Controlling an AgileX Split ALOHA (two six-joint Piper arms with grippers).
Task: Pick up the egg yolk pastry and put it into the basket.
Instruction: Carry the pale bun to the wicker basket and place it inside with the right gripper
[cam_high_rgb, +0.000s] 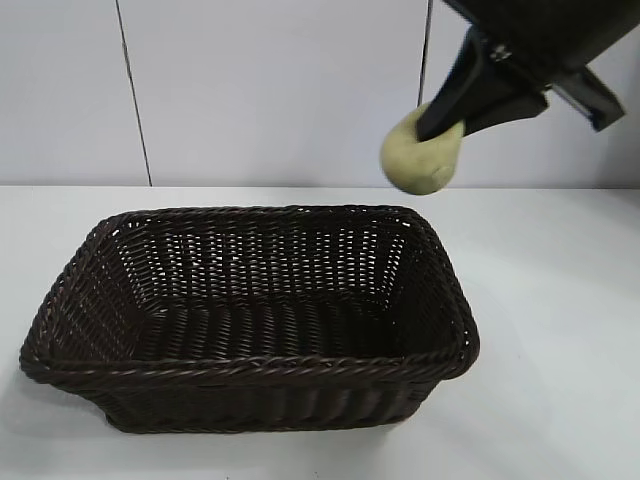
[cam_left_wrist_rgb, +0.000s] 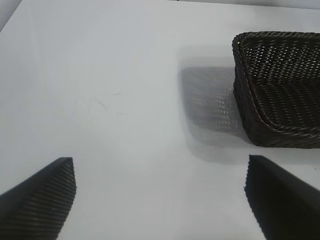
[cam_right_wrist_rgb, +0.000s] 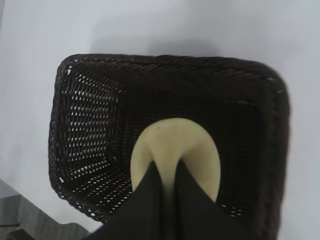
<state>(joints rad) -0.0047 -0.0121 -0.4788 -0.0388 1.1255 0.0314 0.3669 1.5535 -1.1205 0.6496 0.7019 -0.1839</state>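
Right gripper (cam_high_rgb: 440, 135): clamped on the egg yolk pastry (cam_high_rgb: 420, 158), held high above the basket's (cam_high_rgb: 250, 372) far right corner to clear the rim.
Left gripper (cam_left_wrist_rgb: 160, 200): spread wide, parked beside the basket, out of the way.

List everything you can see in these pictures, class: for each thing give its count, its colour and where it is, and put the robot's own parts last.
basket: one, dark brown woven wicker, standing on the table, nothing inside it.
egg yolk pastry: one, pale yellow, held in the air above the basket's far right corner in the exterior view; the right wrist view shows it over the basket's inside.
table: one, white, under the basket.
wall: white panels with dark seams, behind the table.
right gripper: one, black, shut on the egg yolk pastry, up at the top right of the exterior view.
left gripper: one, black, open, holding nothing, above bare table beside the basket.
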